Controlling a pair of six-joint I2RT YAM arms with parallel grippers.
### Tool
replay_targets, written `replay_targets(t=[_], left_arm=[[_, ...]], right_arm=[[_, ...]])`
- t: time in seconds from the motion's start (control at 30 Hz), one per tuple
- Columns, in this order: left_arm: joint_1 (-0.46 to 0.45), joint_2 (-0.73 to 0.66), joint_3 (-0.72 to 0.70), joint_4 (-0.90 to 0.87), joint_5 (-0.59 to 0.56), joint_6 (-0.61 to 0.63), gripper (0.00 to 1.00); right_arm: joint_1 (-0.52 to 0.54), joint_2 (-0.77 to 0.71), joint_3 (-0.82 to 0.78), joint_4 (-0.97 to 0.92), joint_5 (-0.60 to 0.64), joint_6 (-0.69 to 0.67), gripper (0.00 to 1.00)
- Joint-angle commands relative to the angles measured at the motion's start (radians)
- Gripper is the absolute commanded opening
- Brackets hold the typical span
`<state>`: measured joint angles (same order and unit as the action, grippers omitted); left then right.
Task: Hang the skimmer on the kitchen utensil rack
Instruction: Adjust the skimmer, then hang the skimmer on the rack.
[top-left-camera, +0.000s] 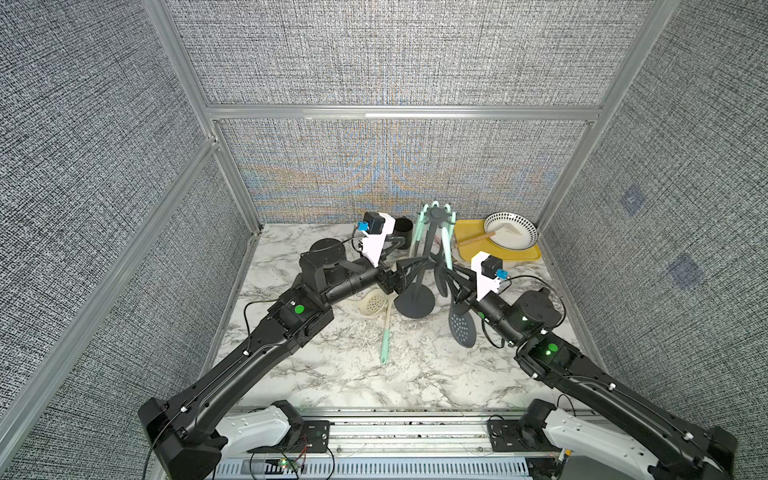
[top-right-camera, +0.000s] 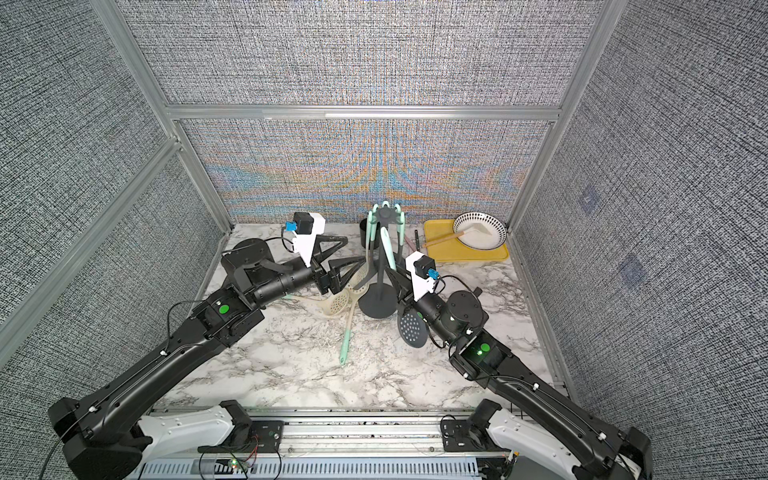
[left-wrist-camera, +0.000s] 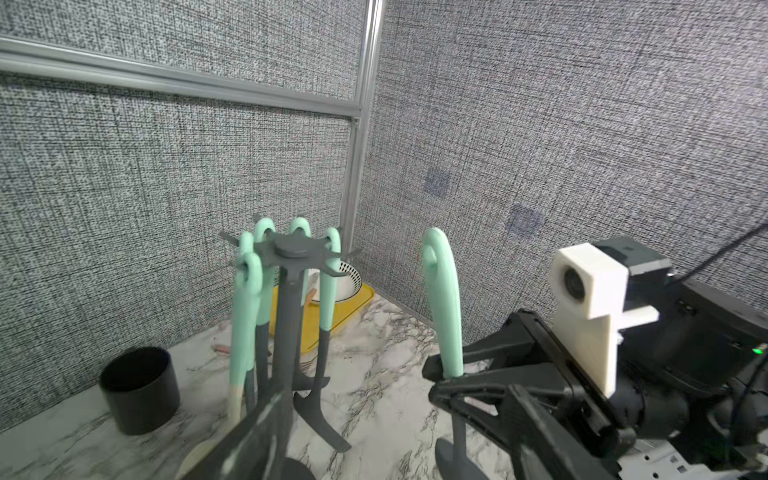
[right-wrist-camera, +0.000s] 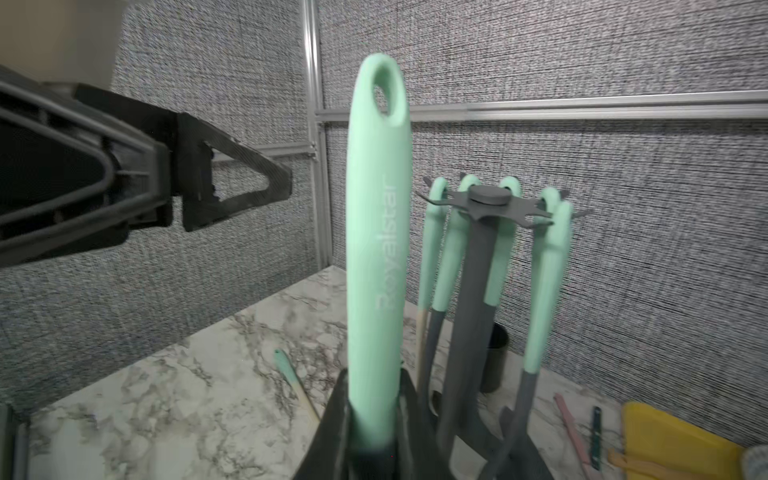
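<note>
Upright skimmer (top-left-camera: 461, 328) clamped in right gripper (left-wrist-camera: 446, 378), beside kitchen utensil rack (top-left-camera: 414, 305) toward table (top-left-camera: 332, 374) back edge; left gripper (top-right-camera: 355, 250) jaws apart.

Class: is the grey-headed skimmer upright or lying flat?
Upright: the skimmer stands handle-up in the shut right tool, grey head below.
</note>
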<state>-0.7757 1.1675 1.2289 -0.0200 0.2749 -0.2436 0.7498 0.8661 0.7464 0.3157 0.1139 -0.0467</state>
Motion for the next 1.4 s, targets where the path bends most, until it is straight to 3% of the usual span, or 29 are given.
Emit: replay_targets(t=[0.0, 0.13, 0.3, 1.37], left_arm=[[0.001, 0.014, -0.015, -0.044, -0.09, -0.012, 0.79], [0.014, 0.029, -0.092, 0.048, -0.066, -0.068, 0.79], [0.077, 0.068, -0.161, 0.17, 0.045, -0.16, 0.79], [0.104, 0.083, -0.221, 0.213, 0.083, -0.16, 0.77]], right_arm=[[-0.012, -0.004, 0.0, -0.072, 0.165, -0.16, 0.0], [-0.053, 0.03, 0.047, -0.176, 0.21, -0.19, 0.0], [-0.111, 0.051, 0.1, -0.204, 0.208, -0.222, 0.0], [-0.156, 0.151, 0.16, -0.243, 0.128, -0.227, 0.0]])
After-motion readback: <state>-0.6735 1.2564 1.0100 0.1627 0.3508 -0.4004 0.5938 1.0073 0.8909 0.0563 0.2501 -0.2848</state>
